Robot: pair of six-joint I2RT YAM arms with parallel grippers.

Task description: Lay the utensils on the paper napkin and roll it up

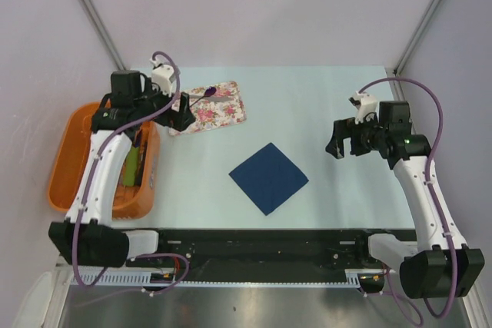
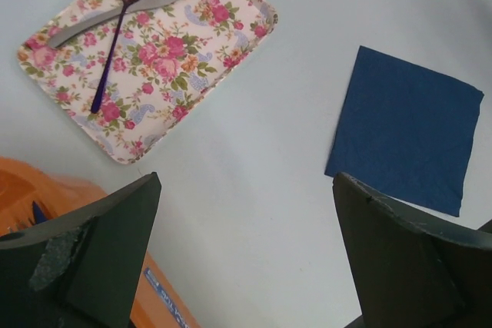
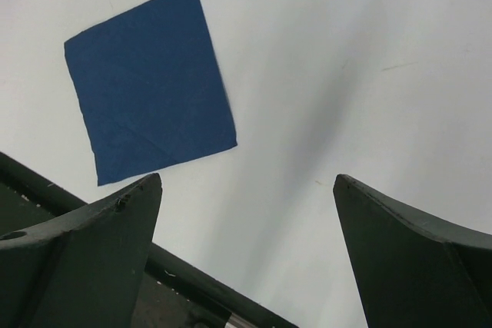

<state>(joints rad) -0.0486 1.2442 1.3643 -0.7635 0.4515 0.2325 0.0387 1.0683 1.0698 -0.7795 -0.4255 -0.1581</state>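
Observation:
The paper napkin (image 1: 269,178) (image 2: 407,128) (image 3: 148,82) lies flat as a dark navy diamond in the middle of the table. Two utensils rest crossed on the floral tray (image 1: 231,117) (image 2: 200,59) at the back left: a purple spoon (image 2: 117,32) over a grey-silver knife (image 2: 127,11). My left gripper (image 1: 183,111) (image 2: 246,190) hangs open above the table beside the tray, holding nothing. My right gripper (image 1: 342,142) (image 3: 246,190) hovers open to the right of the napkin, also empty.
An orange basket (image 1: 65,163) (image 2: 46,197) stands at the left edge under the left arm, with green and other items inside. A black rail (image 1: 254,240) (image 3: 177,274) runs along the table's near edge. Metal frame posts rise at the back corners.

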